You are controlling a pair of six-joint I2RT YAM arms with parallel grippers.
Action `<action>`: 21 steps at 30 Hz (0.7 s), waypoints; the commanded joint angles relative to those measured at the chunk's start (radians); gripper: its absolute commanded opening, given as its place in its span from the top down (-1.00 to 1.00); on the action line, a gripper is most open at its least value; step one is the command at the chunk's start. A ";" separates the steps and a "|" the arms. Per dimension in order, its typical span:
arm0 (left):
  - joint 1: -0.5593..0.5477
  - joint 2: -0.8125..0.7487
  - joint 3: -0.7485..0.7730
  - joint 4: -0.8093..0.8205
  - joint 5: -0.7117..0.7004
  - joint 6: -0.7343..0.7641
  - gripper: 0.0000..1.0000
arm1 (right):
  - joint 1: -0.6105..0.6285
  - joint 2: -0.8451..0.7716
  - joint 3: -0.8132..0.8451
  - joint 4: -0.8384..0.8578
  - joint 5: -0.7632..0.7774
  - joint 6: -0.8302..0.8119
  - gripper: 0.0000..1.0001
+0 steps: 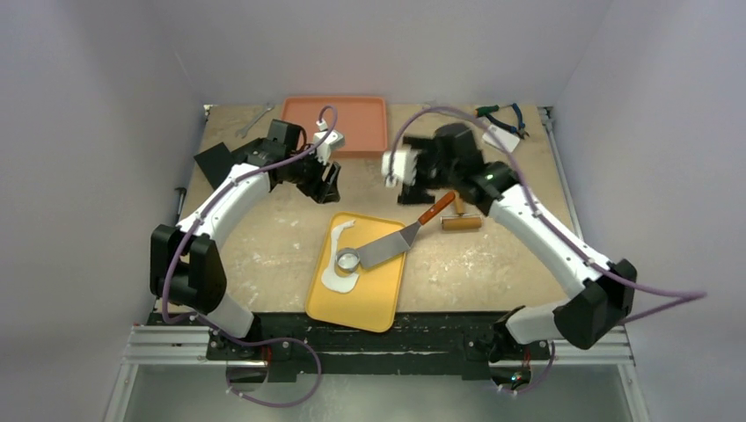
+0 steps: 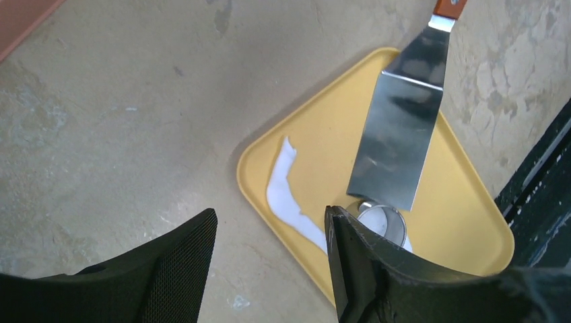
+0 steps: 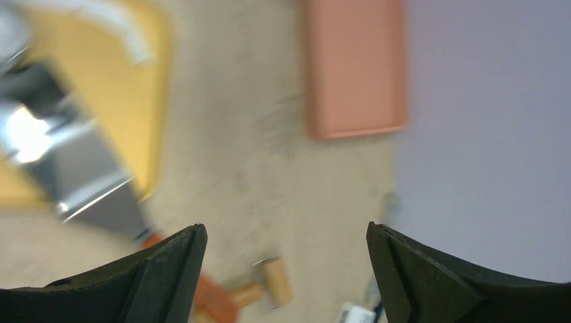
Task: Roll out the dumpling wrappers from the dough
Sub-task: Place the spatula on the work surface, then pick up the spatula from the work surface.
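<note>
Overhead view of a counter with two robot arms reaching in from the near edge. A yellow tray (image 1: 378, 308) sits at the middle of the near edge. On it lies white dough (image 1: 338, 280), a roundish patch with a thin ragged strip running toward the far edge.

A metal ring (image 1: 348, 259) stands on the patch, likely placed to stamp out a wrapper. No cut wrapper can be told apart from the dough, so any disc would be inside the ring. A spatula (image 1: 387, 248) rests with its blade on the tray, its edge at the ring and its handle pointing toward the far right corner, probably ready to lift a disc.

A wooden pin (image 1: 462, 223) lies on the counter just right of the spatula handle. An orange tray (image 1: 335, 124) sits at the middle of the far edge, seemingly the place for finished wrappers.

The left gripper (image 2: 269, 214) hovers over the counter's centre, just beyond the yellow tray, fingers spread and holding nothing. The right gripper (image 3: 284, 227), seen blurred, is spread wide and also holds nothing, above bare counter near the spatula handle.
</note>
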 commanded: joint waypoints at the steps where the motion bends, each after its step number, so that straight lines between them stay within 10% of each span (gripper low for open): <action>1: 0.037 -0.022 0.034 -0.130 0.080 0.173 -0.20 | 0.151 0.020 -0.154 -0.318 0.276 -0.244 -0.98; 21: 0.042 -0.033 -0.010 -0.122 0.153 0.203 -0.20 | 0.048 0.256 -0.059 -0.309 0.247 -0.303 -0.98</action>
